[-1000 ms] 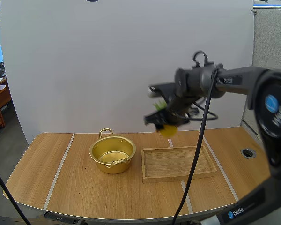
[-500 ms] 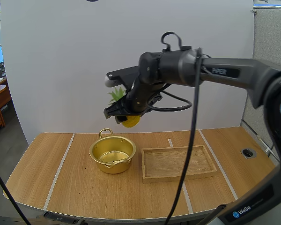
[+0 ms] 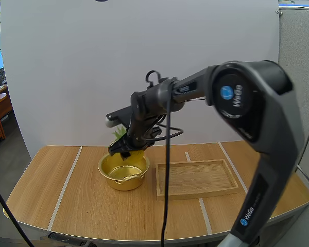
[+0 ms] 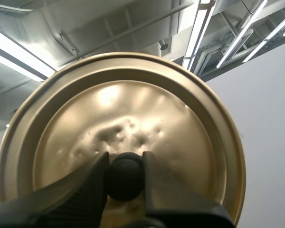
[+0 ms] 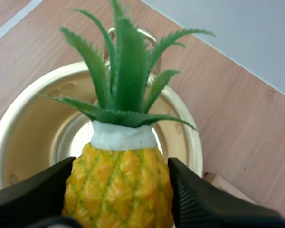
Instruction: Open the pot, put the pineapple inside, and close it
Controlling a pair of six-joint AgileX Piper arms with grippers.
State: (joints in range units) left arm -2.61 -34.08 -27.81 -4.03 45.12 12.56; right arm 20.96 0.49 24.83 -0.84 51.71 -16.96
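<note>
Holding pineapple (image 5: 119, 186) over pot (image 3: 124, 183): right pincer (image 3: 124, 150); lid (image 4: 133, 109): left pincer (image 4: 125, 173); "WeGo" arm (image 3: 250, 110).

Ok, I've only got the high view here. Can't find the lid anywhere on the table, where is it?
Observer: Off the table. The left gripper has it: the left wrist view shows the lid pinched by its black knob.
Operator: Good. How is the right one gripping the pineapple?
Observer: The right gripper clamps the pineapple by its yellow body from both sides, with the leaves pointing away from the gripper.
Operator: Lined up with the pot?
Observer: Looks so. In the right wrist view the pot opening sits directly behind the fruit and its leaves, and its floor is bare.
</note>
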